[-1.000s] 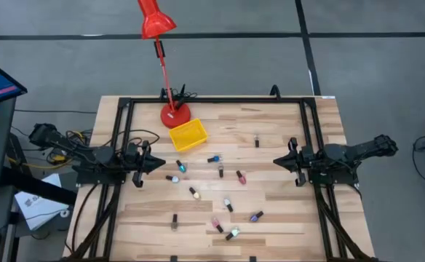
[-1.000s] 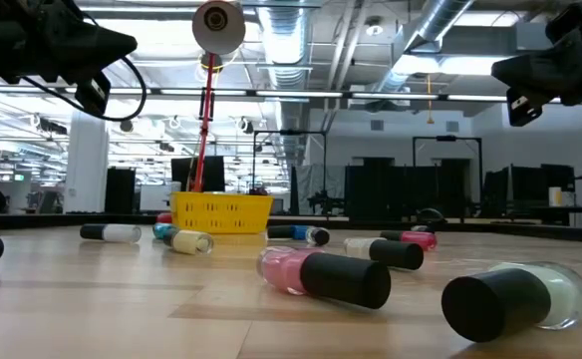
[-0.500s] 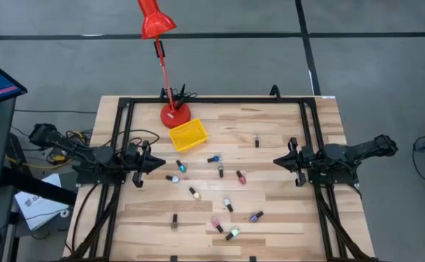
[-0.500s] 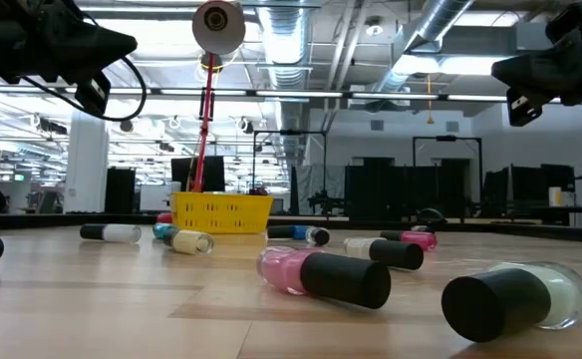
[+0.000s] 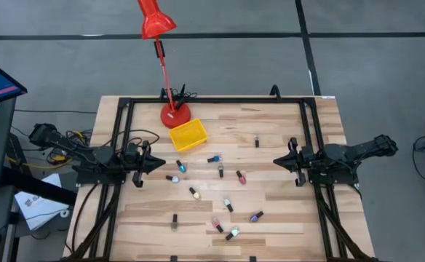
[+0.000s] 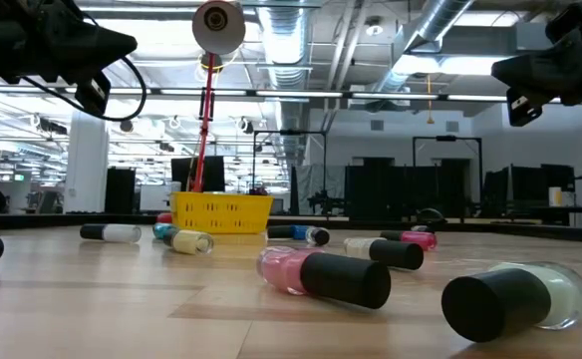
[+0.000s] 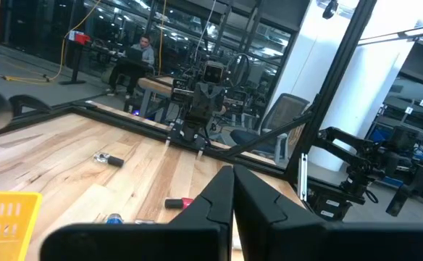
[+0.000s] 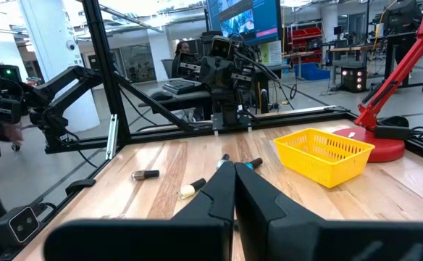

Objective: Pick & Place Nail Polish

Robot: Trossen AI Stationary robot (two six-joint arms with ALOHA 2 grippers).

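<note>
Low view, nearest the lens: a pale nail polish bottle (image 6: pixel 518 297) lies on its side with its dark cap toward the camera, and just beyond it a pink bottle (image 6: pixel 321 274) lies the same way. Behind these more of the nail polish lies scattered flat on the wooden table (image 6: pixel 92 319), and farther back stands the yellow tray (image 6: pixel 221 210) with the red lamp (image 6: pixel 217 28) rising above it. The high view shows the bottles spread across the middle and near part of the table, some of them close together, none visible in the tray (image 5: pixel 188 135); one bottle (image 5: pixel 256 140) lies off toward the right arm's side. The left gripper (image 5: pixel 151 164) hangs at the table's left edge and the right gripper (image 5: pixel 281 161) at its right edge, both well apart from any bottle. In each wrist view the fingers (image 7: pixel 229 199) (image 8: pixel 229 199) meet with no gap and nothing between them, so both are closed and empty-handed. Against the pictures from a second and half a second ago nothing has changed: arms, bottles and tray sit exactly as they did. I judge that the task has not begun; a first reach calls for a gripper to open and descend on a near bottle.
</note>
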